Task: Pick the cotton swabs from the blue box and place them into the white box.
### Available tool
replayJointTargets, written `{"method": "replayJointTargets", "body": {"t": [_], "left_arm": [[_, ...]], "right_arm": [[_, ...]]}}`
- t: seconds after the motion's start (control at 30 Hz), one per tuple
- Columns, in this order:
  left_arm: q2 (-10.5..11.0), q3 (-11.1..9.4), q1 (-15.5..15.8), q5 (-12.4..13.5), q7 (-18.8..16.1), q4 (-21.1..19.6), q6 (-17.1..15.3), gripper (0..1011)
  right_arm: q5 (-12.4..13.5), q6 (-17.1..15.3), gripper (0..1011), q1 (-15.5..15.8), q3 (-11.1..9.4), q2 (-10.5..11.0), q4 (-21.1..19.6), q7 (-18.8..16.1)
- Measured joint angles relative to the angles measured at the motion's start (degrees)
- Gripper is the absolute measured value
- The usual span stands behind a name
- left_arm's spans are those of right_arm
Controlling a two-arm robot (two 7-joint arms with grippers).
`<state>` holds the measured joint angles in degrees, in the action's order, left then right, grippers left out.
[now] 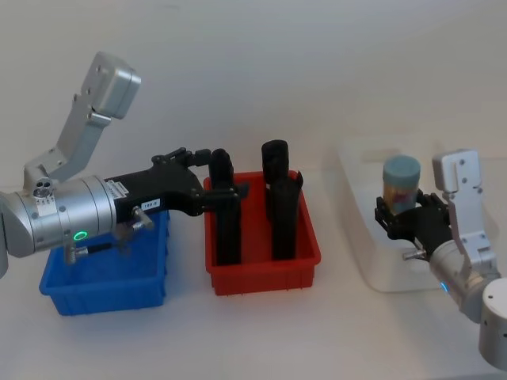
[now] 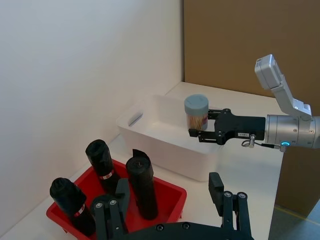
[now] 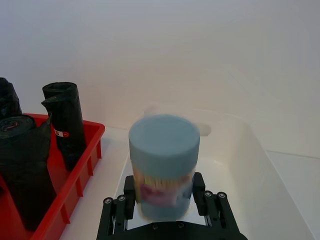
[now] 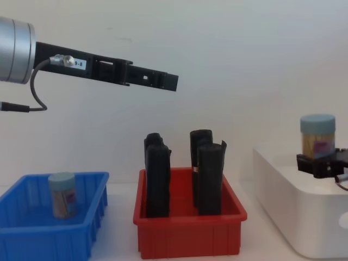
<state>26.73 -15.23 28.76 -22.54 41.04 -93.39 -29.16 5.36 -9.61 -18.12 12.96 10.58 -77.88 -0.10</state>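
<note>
two cotton swabs, one in blue box, one pinched in right claw, left claw spread

**A bare robotics test bench**

This looks like a robotics lab or test cell. A plain white tabletop runs up to a blank white wall. Plastic sorting bins stand on it in a row: a blue box, a red bin and a white box. A silver robot arm reaches over them. In the left wrist view, a brown board panel closes off the far side.
</note>
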Motion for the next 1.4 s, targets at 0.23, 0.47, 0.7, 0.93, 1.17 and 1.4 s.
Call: {"method": "replayJointTargets", "body": {"t": [0.23,0.47,0.7,0.93,1.17,1.4], "left_arm": [[0.0,0.0,0.0,0.0,0.0,0.0,0.0,999],[0.0,0.0,0.0,0.0,0.0,0.0,0.0,1000],[0.0,0.0,0.0,0.0,0.0,0.0,0.0,1000],[0.0,0.0,0.0,0.0,0.0,0.0,0.0,1000],[0.0,0.0,0.0,0.0,0.0,0.0,0.0,1000],[0.0,0.0,0.0,0.0,0.0,0.0,0.0,1000]], "right_arm": [[-0.5,1.0,835,-1.7,-0.2,-0.4,3.1,-1.2],[-0.7,2.5,1001,-2.4,-0.4,-0.6,4.7,-1.9],[-0.4,4.6,1002,-2.3,-0.6,-0.6,4.7,-2.1],[0.1,7.2,1001,-0.9,-0.8,-0.2,2.4,-1.9],[0.7,8.8,1002,1.1,-1.1,0.4,-0.8,-1.3],[1.0,9.7,1002,2.2,-1.2,0.8,-2.8,-1.0]]}}
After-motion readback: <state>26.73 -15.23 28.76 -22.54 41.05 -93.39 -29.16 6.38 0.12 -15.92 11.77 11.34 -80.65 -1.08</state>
